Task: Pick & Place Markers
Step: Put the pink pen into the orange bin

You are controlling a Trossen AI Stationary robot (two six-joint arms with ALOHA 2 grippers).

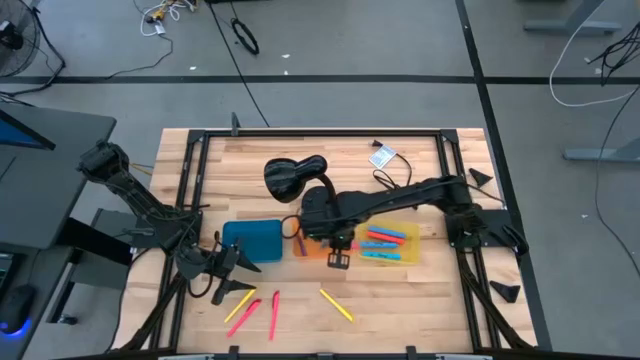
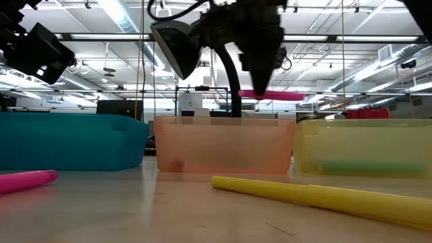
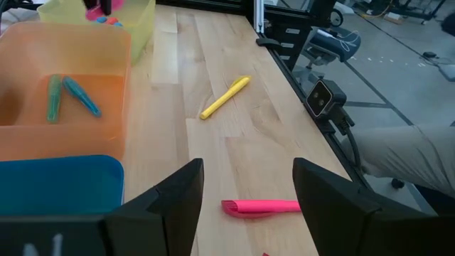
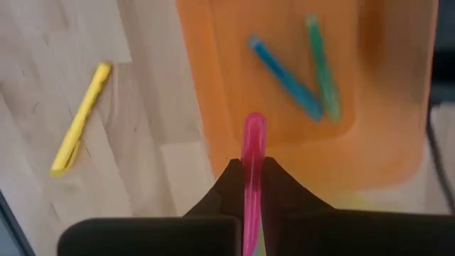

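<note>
My right gripper (image 1: 338,258) hangs over the orange tray (image 1: 318,248), shut on a pink marker (image 2: 273,95). That tray holds a blue marker (image 4: 284,75) and a green marker (image 4: 321,67). The yellow tray (image 1: 408,256) holds several markers (image 1: 385,240). On the wood near the near edge lie two yellow markers (image 1: 337,305) (image 1: 240,305) and two pink ones (image 1: 243,320) (image 1: 274,314). My left gripper (image 1: 243,277) is open beside the blue tray (image 1: 255,240), low over the table. In the left wrist view a pink marker (image 3: 259,207) lies ahead between its fingers, untouched. My right gripper (image 4: 252,165) pinches the pink marker between its two fingers, which come from above, pointing down. One end of the marker (image 4: 253,139) sticks out past the fingertips. The marker lies level and is lifted clear above the orange tray's near wall (image 2: 223,145).
The blue, orange and yellow trays stand side by side mid-table. A black lamp-like object (image 1: 292,175) and a small device with cable (image 1: 382,156) sit behind them. Bare wood lies between the loose markers. A person's trouser leg (image 3: 398,153) shows beyond the table edge.
</note>
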